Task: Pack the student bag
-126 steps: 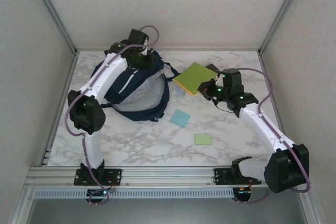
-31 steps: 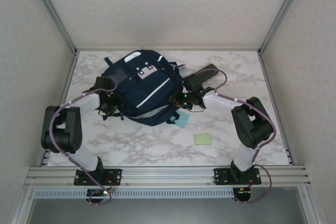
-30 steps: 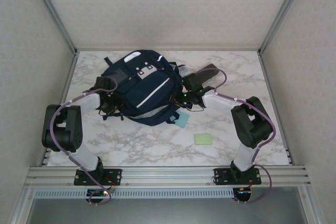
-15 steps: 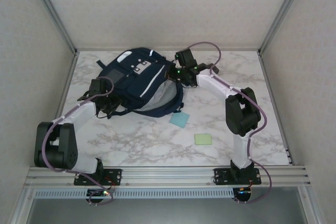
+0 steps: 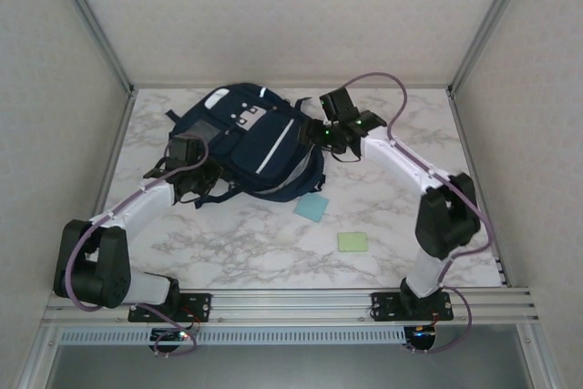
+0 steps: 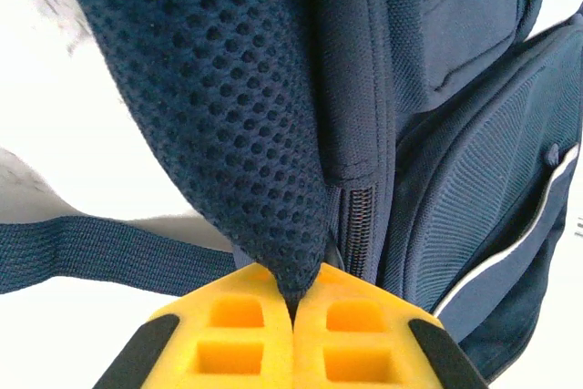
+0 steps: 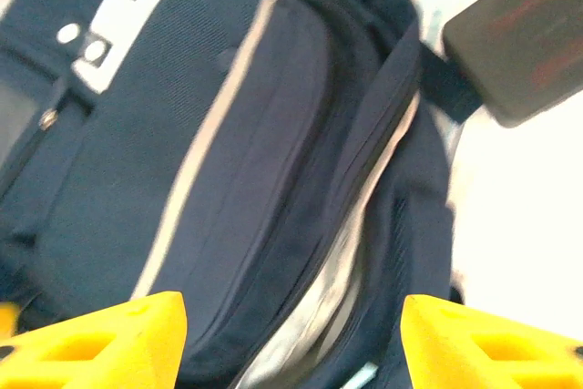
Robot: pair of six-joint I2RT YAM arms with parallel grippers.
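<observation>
Let go on the right since a second ago: right gripper point(image 7: 291, 339), then pinched at the near right edge of the student bag point(image 5: 248, 138), now spread wide, holding nothing, hovering just over the bag's far right flank. Closed in that same second on the other side: left gripper point(image 6: 293, 298) clamped on the bag's mesh padding point(image 6: 209, 116), yellow fingertips point(image 6: 228, 334) pressed together with the mesh nipped between them, a webbing strap point(image 6: 100, 252) trailing off to the left. Bag settled flatter as well, with less pale inside on show than half a second back.

Outward from there: bag lying front-up in the far left part of the desk point(image 5: 228, 252), white stripe and grey buckle patch uppermost, a slit of lining point(image 7: 342, 271) showing along the open zip on its right side. Just beside that edge, a dark flat block point(image 7: 524, 34), too blurred to identify. Toward the middle of the desk, a blue pad point(image 5: 312, 207) just beside the bag's near right corner; a green pad point(image 5: 352, 241) well apart from the bag, closer to the near edge.

Judged step: packing part way through, bag pinned on the left, right freed to fetch more. Next move, probably: down onto the blue pad, a thin flat thing to pinch off the marble, then in through a narrow mouth. Needed for that: a firm left hold, or the flap lifted first.
</observation>
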